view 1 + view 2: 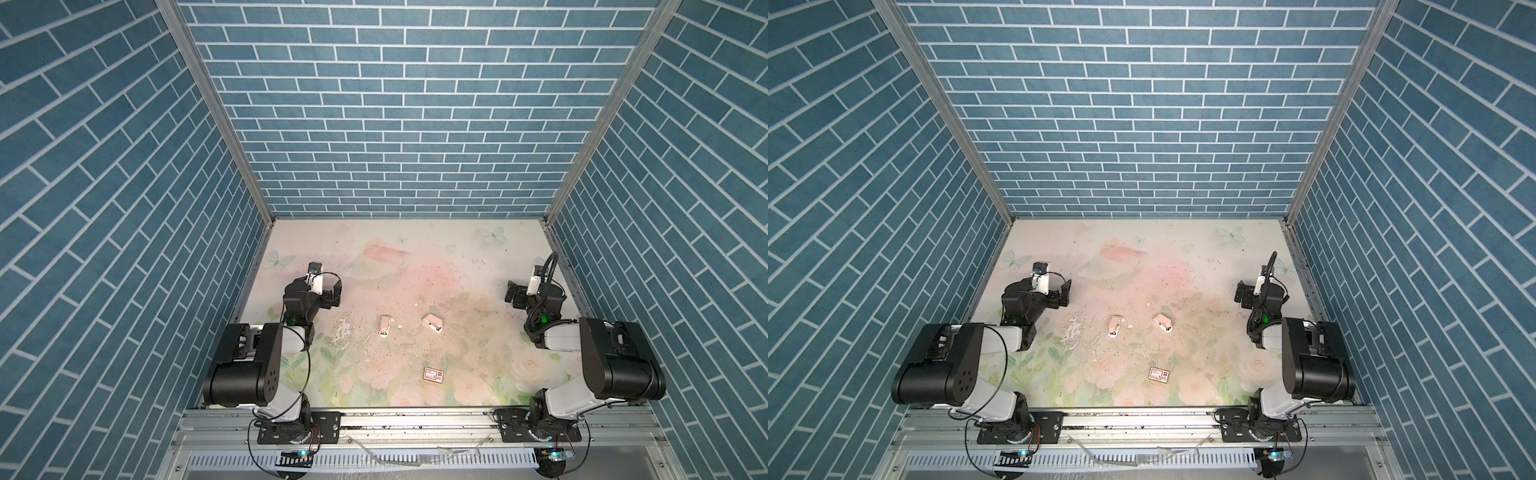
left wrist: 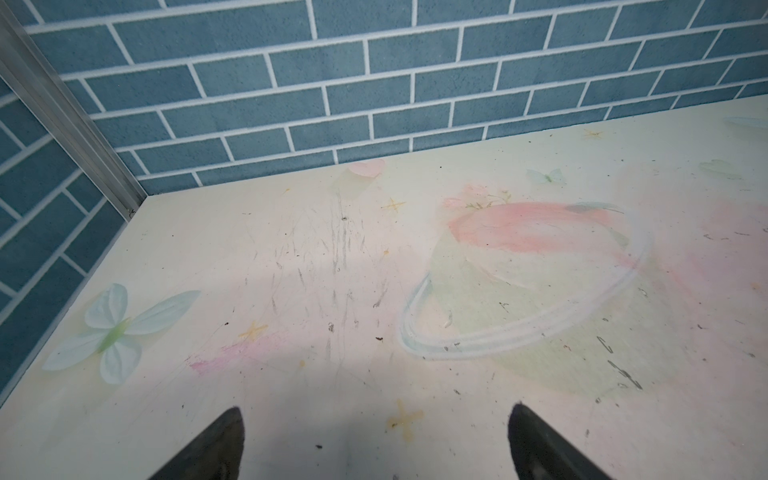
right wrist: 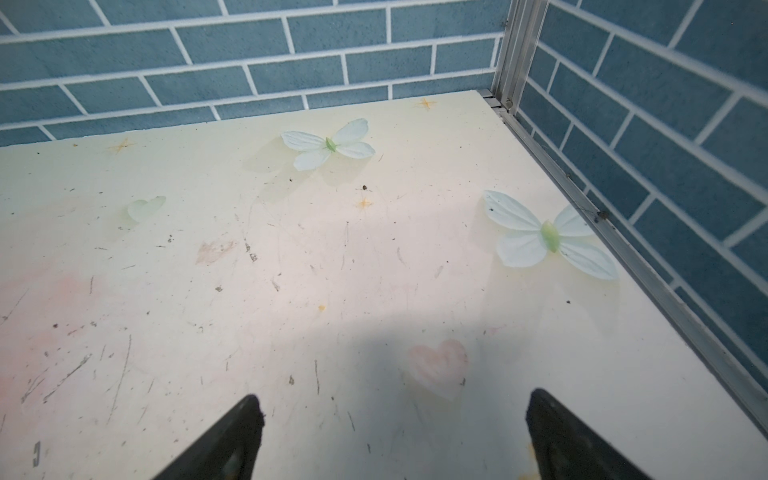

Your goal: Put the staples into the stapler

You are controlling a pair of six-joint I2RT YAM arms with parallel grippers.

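Bench (image 1: 415,257): pale floral print, scuffed and flecked with dark specks. A patch of worn print (image 1: 344,330) sits near the middle.

Left tool (image 1: 335,291): close to the left edge, about halfway back. Jaws wide. In the left wrist view (image 2: 374,419) only bare bench shows between the fingertips (image 2: 224,440).

Right tool (image 1: 513,293): close to the right edge, at about the same depth. Jaws wide. In the right wrist view (image 3: 392,409) printed bench shows between the fingertips (image 3: 237,432).

Stapler A (image 1: 385,327): pale pink, lying near the bench middle beside the worn patch, with its long axis roughly front to back. It shows in both top views (image 1: 1114,326).

Stapler B (image 1: 432,323): pale pink, lying toward the right edge from A and apart from it, turned at an angle. Both staplers are well apart from both tools. I cannot tell whether either one is open.

Red-and-white box (image 1: 433,375): flat on the bench, toward the front edge from stapler B and not touching it.

Staples: too small to make out in either top view, so I cannot tell where they are.
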